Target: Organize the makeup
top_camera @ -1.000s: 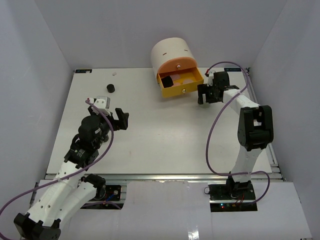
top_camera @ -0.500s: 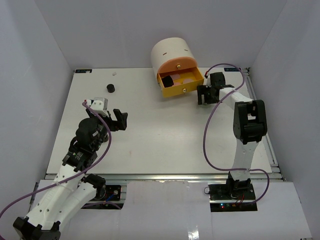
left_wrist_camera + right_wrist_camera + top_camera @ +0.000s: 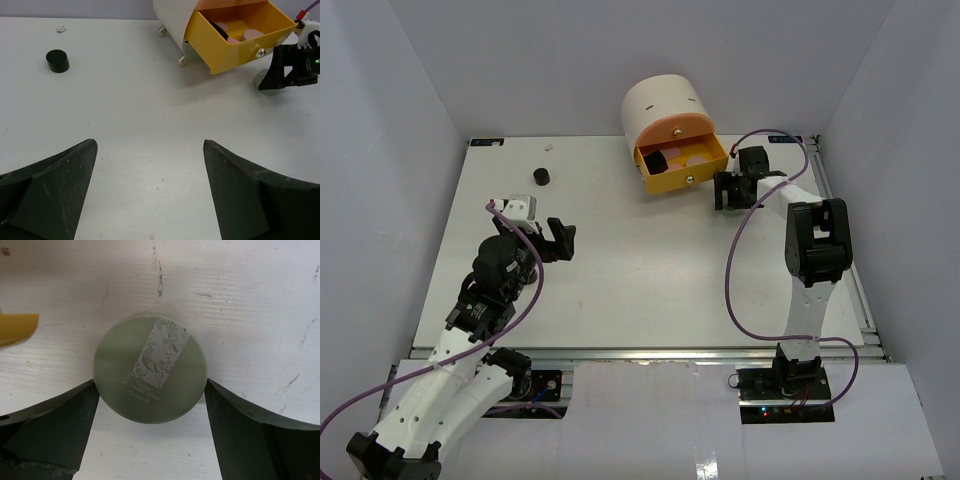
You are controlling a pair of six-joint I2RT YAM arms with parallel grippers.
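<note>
R claw [image 3: 150, 386]: you've got it low over the grey-green round compact [image 3: 150, 355], fingers spread wide, one each side, tips right at the rim. It's released, not clenched on anything. The compact lies flat on the table [image 3: 640, 290], label up, just off the front right corner of the yellow drawer [image 3: 682, 178].

The drawer's pulled out of the cream round box [image 3: 660, 100] at the far side of the table. Inside you can see a black item [image 3: 655, 160] at the left and pink pieces [image 3: 248, 34] twd the right; can't tell more than that.

L claw [image 3: 149, 145]: also released, fingers wide apart w/ nothing btwn them, hovering above bare table on the left half, well apart from the box.

One small black jar [image 3: 57, 61] stands alone far-left on the table, well apart from both claws. A tiny white scrap [image 3: 61, 29] lies beyond it near the back edge.
</note>
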